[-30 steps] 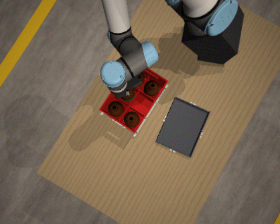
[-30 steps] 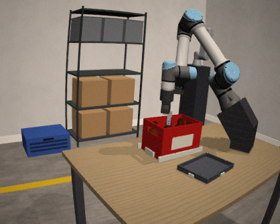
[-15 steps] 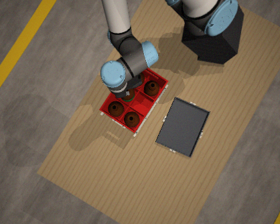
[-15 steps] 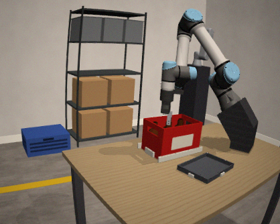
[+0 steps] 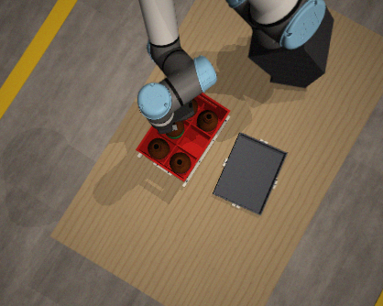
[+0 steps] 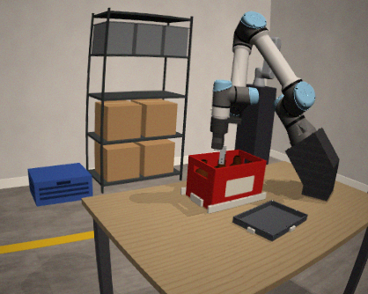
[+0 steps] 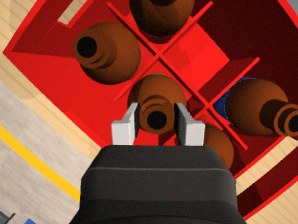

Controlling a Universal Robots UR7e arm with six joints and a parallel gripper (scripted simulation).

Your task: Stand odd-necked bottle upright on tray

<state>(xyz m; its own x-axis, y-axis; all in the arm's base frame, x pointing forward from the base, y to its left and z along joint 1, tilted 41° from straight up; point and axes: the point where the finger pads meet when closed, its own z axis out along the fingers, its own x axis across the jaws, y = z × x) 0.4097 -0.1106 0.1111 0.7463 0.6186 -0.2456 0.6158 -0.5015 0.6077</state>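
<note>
A red crate (image 5: 184,136) with divided cells stands on the wooden table and holds brown bottles, also seen from the side in the exterior view (image 6: 226,178). My gripper (image 7: 156,113) reaches down into the crate and is shut on the neck of the middle bottle (image 7: 157,106), which still stands in its cell. In the overhead view the arm hides part of the held bottle (image 5: 175,130). The dark grey tray (image 5: 250,173) lies empty to the right of the crate.
The robot's dark base (image 5: 290,50) stands at the table's back. One crate cell (image 7: 212,56) is empty. A metal shelf with cardboard boxes (image 6: 136,114) and a blue box (image 6: 59,183) stand beyond the table.
</note>
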